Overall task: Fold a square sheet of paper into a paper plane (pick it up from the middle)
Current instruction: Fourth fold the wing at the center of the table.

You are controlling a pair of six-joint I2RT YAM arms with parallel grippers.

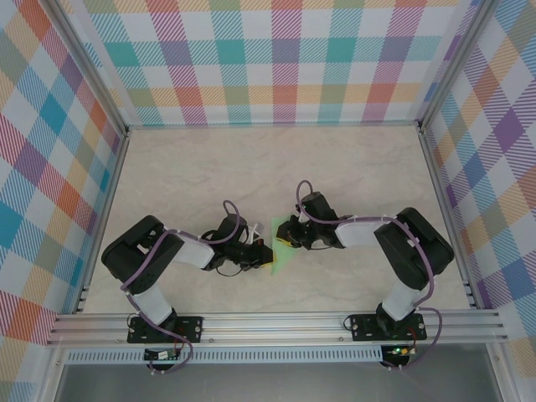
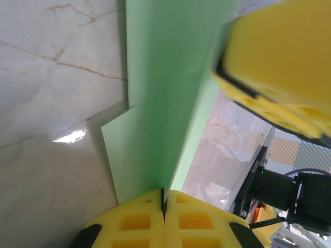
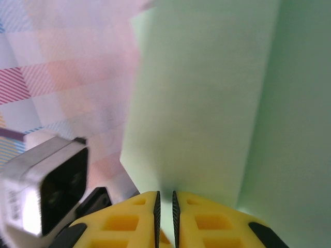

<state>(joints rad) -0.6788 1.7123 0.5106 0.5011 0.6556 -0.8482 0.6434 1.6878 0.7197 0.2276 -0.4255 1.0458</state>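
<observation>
- Bright and even, lit from overhead; faint, soft shadows in top view.
- White glare patch on table (image 2: 70,136) at nine o'clock, left wrist view.
- Heavily blurred in right wrist view: paper (image 3: 207,103) at centre, checked wall (image 3: 62,62) at ten o'clock.

Pastel plaid walls (image 1: 268,59) enclose three sides of a pale, marble-veined tabletop (image 1: 209,167). Aluminium rails (image 1: 276,322) frame its edges and corners. A small bright glare (image 2: 70,136) on the stone pattern is probably a reflected overhead lamp.
</observation>
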